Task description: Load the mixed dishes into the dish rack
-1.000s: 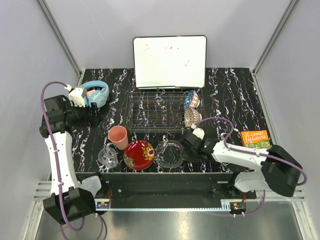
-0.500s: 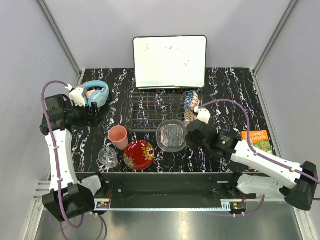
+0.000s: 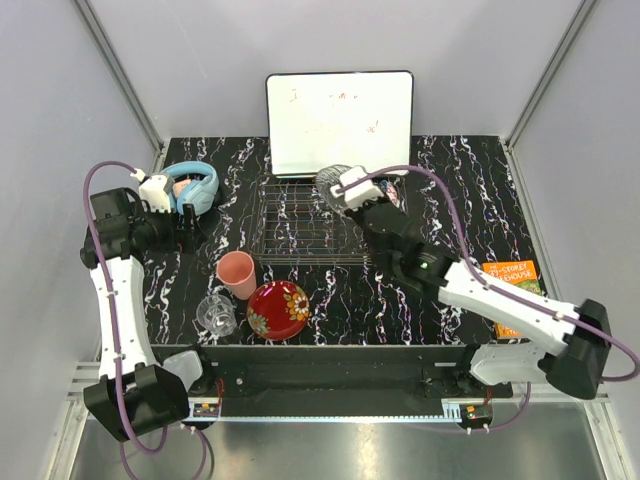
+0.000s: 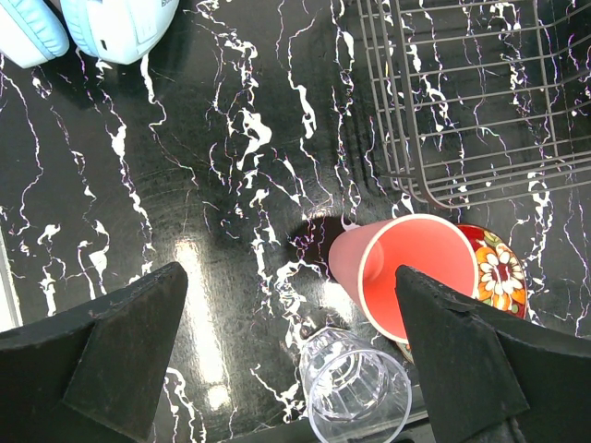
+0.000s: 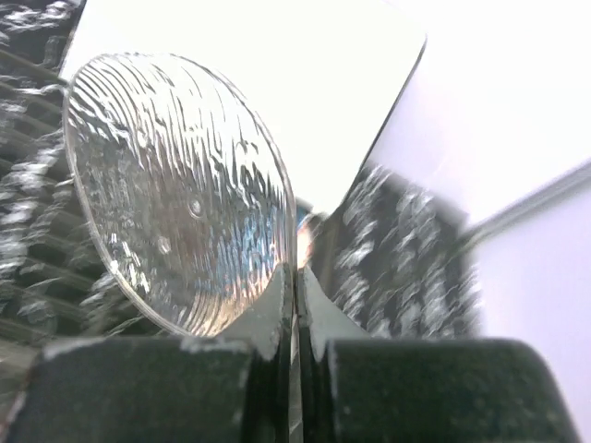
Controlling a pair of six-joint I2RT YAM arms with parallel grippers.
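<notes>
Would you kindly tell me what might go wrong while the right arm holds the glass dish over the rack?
1. The right gripper pinches the clear glass dish only at its rim; smooth glass may slip and drop onto the dish rack.
2. The dish hangs close to the whiteboard behind the rack and might knock it while lowering.

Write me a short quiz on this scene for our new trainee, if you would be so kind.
1. True or false: the right hand is shut on the clear glass dish.
2. How many dishes sit in front of the dish rack?
3. The pink cup stands: A) inside the rack; B) beside the red floral plate; C) upside down.
Key: 1 true; 2 three; 3 B.
</notes>
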